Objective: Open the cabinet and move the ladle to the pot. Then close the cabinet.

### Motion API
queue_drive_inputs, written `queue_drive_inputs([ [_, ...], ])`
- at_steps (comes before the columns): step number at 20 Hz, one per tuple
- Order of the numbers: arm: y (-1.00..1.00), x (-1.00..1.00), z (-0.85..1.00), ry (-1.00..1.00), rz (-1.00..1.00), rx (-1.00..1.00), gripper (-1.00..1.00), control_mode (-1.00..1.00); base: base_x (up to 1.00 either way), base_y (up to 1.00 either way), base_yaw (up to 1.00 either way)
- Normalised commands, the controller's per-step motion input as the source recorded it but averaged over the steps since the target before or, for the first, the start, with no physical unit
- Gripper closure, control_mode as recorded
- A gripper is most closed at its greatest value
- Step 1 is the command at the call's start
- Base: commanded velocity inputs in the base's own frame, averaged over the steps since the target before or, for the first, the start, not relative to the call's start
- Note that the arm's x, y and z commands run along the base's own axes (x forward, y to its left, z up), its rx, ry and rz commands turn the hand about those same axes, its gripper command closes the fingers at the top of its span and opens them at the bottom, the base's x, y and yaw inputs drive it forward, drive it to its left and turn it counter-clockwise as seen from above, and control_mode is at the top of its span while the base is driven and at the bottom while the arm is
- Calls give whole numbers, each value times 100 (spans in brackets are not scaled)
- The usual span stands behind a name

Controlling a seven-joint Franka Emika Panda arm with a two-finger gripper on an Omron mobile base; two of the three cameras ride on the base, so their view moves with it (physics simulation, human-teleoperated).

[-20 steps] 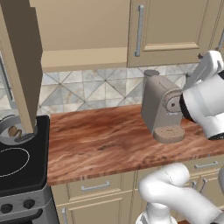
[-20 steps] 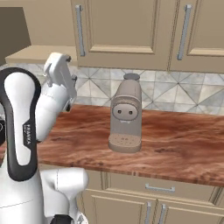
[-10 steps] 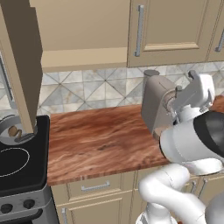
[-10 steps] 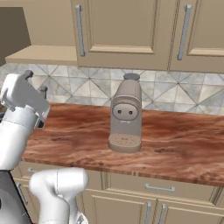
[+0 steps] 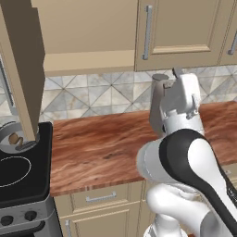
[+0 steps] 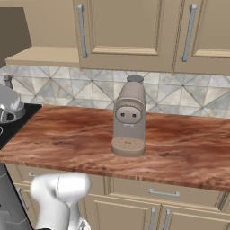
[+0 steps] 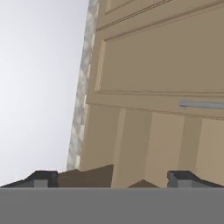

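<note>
Gripper (image 7: 112, 178): jaws spread wide, nothing between them. In the hand view the two tips sit far apart at the bottom edge, and the hand faces tan door panels.
Arm: raised over the counter (image 5: 102, 148), in front of the coffee machine (image 6: 129, 117) and well to the right of the open cabinet.
Cabinet (image 5: 88, 32): open. Its door (image 5: 21, 69) swings out at the left of the left base view, edge-on to the camera. The inner shelf looks bare.
Pot (image 5: 6, 131): on the stove (image 5: 18, 185), just below the open door and partly hidden behind it.
Ladle (image 5: 15, 139): a small brown shape inside the pot, probably the bowl of the ladle. The view is too small and cut off to make out the handle.
Step in hand (judgement): the ladle transfer looks done, and the cabinet is not yet closed.
Next move calls for: bringing the hand across to the left, onto the outer face or free edge of the door. From there it pushes the door round toward the cabinet front until flush. No grip is needed, so the jaws can be left spread.
Risk: the door sweeps above the pot, so the hand should keep high and clear of the pot rim.
</note>
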Motion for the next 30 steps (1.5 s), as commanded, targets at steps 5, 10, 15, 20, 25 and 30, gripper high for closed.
queue_drive_inputs([
  [5, 83, -54, 45, -1, 0, -10, -100, -100, 0, 0, 0],
  [10, 74, -46, 33, 0, 0, -5, -100, -100, 0, 0, 0],
  [15, 56, -74, 7, 0, 0, 0, -100, -100, 0, 0, 0],
  [20, 43, -97, 0, 0, -5, 0, -100, -100, 0, 0, 0],
  [25, 82, -65, 0, 0, -4, 0, -100, -100, 0, 0, 0],
  [30, 100, -40, 0, 0, -1, -2, -100, -100, 0, 0, 0],
])
